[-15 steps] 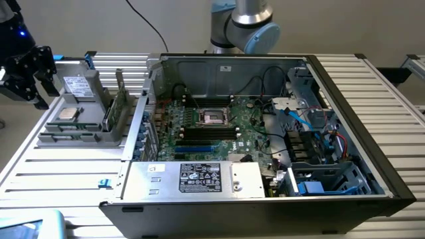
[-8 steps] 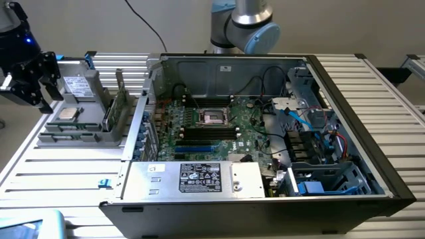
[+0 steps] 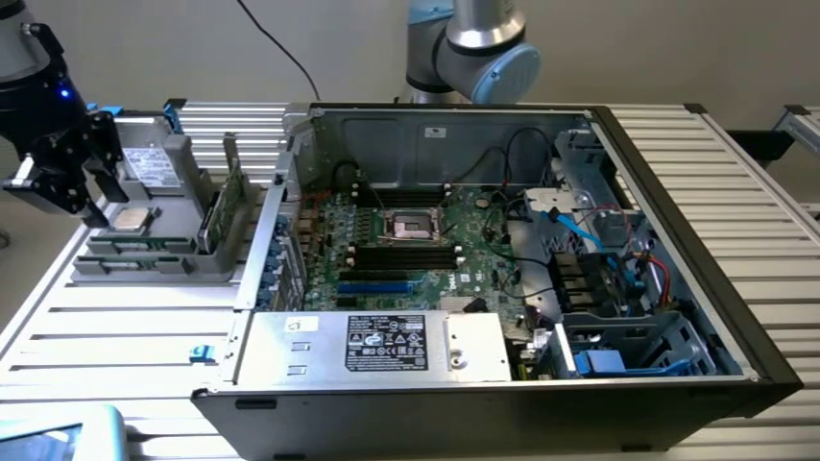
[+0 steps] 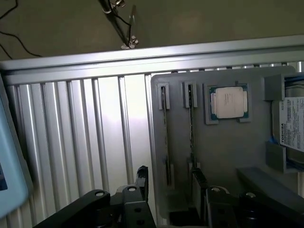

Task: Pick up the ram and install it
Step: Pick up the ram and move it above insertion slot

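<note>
Two ram sticks sit edge-on in narrow slots of the grey parts holder (image 4: 228, 156); one ram stick (image 4: 165, 137) lines up with the gap between my fingers and the other (image 4: 191, 128) lies beside it. In the exterior view the ram (image 3: 134, 250) lies along the front part of the holder (image 3: 167, 269). My gripper (image 4: 171, 185) hovers above the holder's edge, open, with nothing between its fingers (image 4: 142, 176). From outside, the black gripper (image 3: 71, 204) hangs at the exterior view's left, over the holder's left end. The black memory slots (image 3: 405, 256) lie on the motherboard inside the open case.
A square silver processor (image 4: 228, 103) and a grey drive with a white label (image 4: 292, 124) share the holder. An upright card (image 3: 218, 216) stands at the holder's right side. The open computer case (image 3: 717, 288) holds cables, a power supply (image 3: 372, 346) and a drive cage.
</note>
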`<state>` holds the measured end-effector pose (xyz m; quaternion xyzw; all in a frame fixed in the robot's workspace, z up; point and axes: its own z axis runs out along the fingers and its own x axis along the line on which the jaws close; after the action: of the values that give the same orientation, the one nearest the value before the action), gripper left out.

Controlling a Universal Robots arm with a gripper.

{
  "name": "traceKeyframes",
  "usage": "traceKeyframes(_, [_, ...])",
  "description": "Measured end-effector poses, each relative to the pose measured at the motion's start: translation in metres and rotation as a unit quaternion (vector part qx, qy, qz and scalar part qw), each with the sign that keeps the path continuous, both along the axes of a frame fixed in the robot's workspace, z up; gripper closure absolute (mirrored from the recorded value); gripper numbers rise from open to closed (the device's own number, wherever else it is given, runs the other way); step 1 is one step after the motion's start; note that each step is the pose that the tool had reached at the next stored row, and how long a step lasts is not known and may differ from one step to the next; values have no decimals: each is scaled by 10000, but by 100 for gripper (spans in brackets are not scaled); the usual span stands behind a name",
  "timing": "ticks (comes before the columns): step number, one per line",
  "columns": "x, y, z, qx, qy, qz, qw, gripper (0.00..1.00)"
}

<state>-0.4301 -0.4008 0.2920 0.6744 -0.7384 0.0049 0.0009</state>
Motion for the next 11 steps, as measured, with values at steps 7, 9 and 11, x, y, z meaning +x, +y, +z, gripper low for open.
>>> traceKeyframes(7, [6,0,-128,0,0,-7,10000,51])
traceKeyframes(9, [6,0,-163,0,0,-10,10000,51])
traceKeyframes(11, [7,0,-201,0,0,-13,10000,51])
